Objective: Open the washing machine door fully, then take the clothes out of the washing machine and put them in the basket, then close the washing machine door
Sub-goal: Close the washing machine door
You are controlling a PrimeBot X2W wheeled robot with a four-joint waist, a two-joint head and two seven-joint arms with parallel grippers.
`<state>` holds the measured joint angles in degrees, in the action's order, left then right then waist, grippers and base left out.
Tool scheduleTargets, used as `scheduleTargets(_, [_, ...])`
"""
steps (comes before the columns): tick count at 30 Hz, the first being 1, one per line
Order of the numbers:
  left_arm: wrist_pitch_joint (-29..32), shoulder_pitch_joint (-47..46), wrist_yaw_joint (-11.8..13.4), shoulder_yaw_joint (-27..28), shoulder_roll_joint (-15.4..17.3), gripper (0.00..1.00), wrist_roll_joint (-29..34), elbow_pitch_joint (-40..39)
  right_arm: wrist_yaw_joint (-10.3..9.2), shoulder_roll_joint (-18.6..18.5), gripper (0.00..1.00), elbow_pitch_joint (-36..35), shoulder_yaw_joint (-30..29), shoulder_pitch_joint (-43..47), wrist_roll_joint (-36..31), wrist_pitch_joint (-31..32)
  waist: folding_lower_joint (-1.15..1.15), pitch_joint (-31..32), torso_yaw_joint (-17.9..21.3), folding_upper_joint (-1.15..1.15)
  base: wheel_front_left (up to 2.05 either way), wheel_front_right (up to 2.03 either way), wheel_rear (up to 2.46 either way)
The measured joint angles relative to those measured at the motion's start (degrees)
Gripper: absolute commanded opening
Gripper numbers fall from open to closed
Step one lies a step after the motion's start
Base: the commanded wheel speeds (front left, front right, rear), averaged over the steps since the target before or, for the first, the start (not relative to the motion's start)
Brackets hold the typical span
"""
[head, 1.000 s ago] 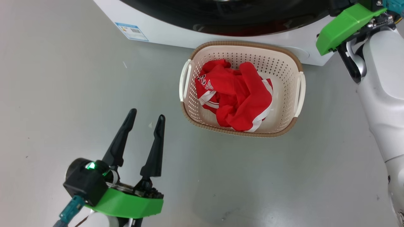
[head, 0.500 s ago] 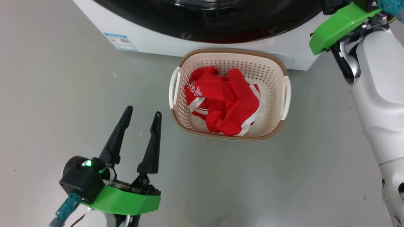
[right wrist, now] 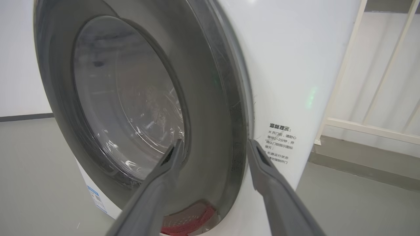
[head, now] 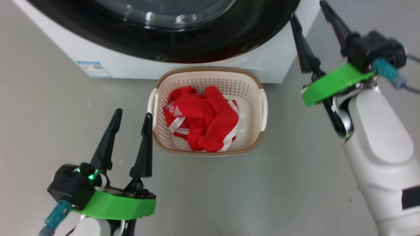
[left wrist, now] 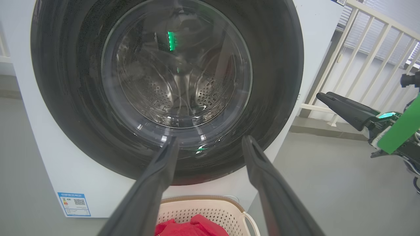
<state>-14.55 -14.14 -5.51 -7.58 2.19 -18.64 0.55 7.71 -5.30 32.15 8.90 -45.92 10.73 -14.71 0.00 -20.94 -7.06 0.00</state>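
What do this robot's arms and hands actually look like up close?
The left gripper and right gripper each have two long, tapering dark fingers on a bright green wedge-shaped plate. Behind sits a black block, the left one with a small green light, and a teal plug with a cable. The forearm is rounded, glossy white.

Floor (head: 295, 183): smooth grey, faint sheen. Wall (right wrist: 16, 65): white, dark skirting (right wrist: 26, 117) at foot. Railing (left wrist: 384, 20): white, slatted, on low grey kerb (right wrist: 361, 173). Light: even, soft.
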Motion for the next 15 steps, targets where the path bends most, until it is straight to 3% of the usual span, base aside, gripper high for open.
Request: scheduleTargets(15, [0.00,2.98,0.30,2.98,0.00,1.00,1.62,1.11,0.00,1.67,1.00,-10.94,-7.61,17.16,0.18,0.01,0.00,6.66,6.68,0.00,0.00,0.00,0.00])
